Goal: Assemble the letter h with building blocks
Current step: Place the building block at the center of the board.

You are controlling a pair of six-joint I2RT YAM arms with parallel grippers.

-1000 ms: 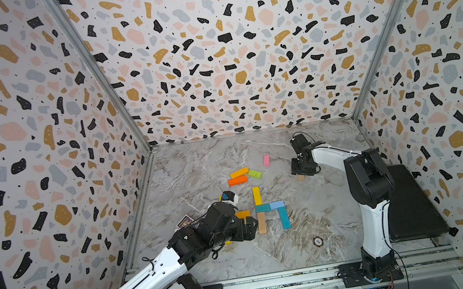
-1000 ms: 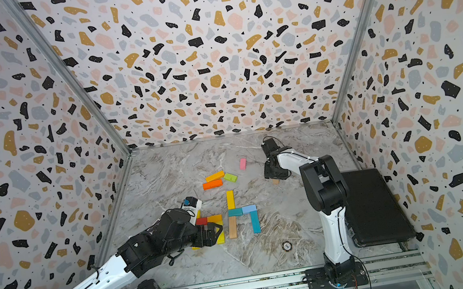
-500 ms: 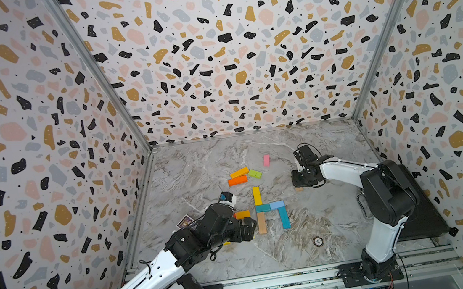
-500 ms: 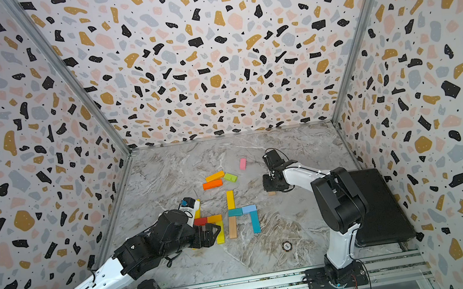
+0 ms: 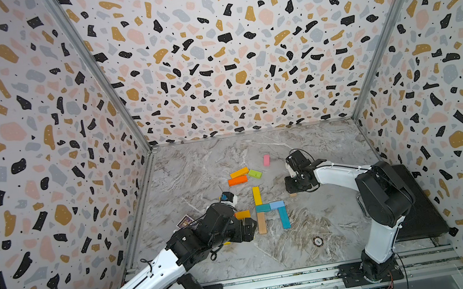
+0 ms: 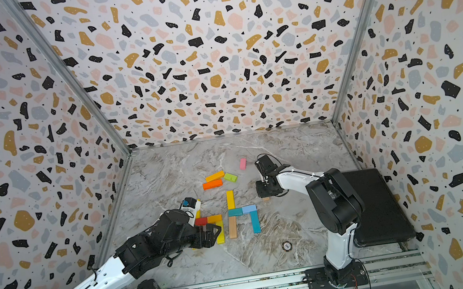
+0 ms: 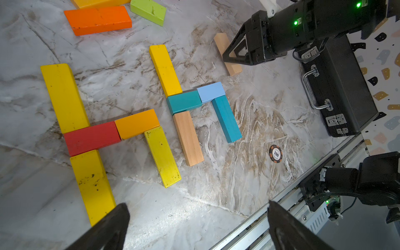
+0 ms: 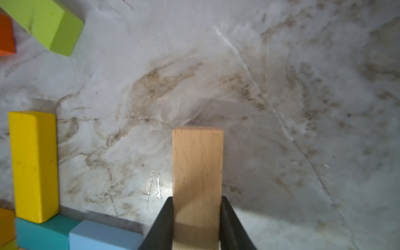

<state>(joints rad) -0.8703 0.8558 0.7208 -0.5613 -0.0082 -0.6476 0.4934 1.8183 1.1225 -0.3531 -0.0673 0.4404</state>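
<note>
1. Since your right claw [image 8: 197, 200] is clamped on the plain wood block [image 8: 197, 164], that arm is the one placed to move it; the block sits low at the table [image 5: 211, 160].
2. Its long axis runs straight out from the claw, roughly parallel to the yellow stem block [image 8: 33, 164] of the teal-and-blue h [image 7: 184, 101], which lies to your left, apart from it.
3. Your left claw [image 7: 197, 207] gapes empty by the yellow-and-red h [image 7: 92, 137], farther off.
4. A second ago the right claw sat farther back, already gripping the block; now it is nearer the h.
</note>
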